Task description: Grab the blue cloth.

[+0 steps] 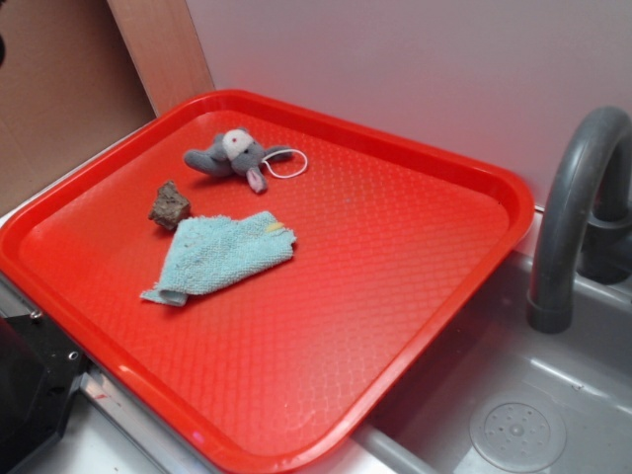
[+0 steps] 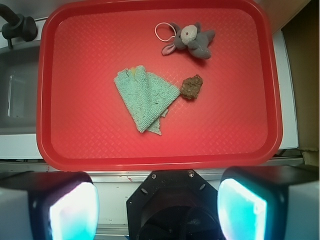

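3 things lying on the red tray (image 1: 415, 168): blue cloth (image 1: 225, 255) toward the middle-left, brown rock-like lump (image 1: 170, 205) just beside its corner, grey plush mouse (image 1: 237, 156) further back near the rim, all apart from the sink (image 1: 553, 415) and grey faucet (image 1: 573, 207). Gripper (image 2: 157, 200) poised high above the tray's near edge, fingers (image 2: 65, 210) spread wide with nothing between, probably lined up for a descent onto the cloth. Light turquoise terry, rumpled and folded over itself into a rough wedge, tiny yellow mark at 1 edge, flat enough to need a pinch on a raised fold.
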`<state>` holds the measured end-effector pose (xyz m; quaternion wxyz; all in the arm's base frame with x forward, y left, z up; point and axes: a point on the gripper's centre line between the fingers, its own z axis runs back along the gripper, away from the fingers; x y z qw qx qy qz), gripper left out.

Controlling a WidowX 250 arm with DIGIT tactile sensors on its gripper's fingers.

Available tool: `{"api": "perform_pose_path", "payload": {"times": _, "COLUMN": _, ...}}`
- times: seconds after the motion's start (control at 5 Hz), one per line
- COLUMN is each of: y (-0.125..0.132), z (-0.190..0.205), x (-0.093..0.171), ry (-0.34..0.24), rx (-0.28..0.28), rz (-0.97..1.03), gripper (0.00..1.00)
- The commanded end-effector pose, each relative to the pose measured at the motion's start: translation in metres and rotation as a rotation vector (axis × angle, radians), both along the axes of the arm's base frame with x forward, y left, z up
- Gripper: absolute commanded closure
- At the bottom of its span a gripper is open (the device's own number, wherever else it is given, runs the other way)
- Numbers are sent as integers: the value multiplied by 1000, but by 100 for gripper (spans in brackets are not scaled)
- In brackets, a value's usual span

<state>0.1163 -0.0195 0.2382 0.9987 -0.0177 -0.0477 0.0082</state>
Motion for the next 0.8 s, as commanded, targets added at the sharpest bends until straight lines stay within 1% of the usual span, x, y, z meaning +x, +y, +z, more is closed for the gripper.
{"api": "perform_pose_path", "payload": {"times": 0.0, "y": 0, "z": 0, "x": 0, "ry": 0, "rx": 0, "rz": 0, "gripper": 0}}
{"api": "perform_pose_path", "payload": {"times": 0.4, "y": -3, "z": 6, "x": 14, "ry": -33, "rx": -64, "rz": 114, "gripper": 0}}
{"api": "perform_pose_path", "payload": {"times": 0.6, "y": 0, "z": -13, "x": 26, "ry": -41, "rx": -95, "rz": 164, "gripper": 0}}
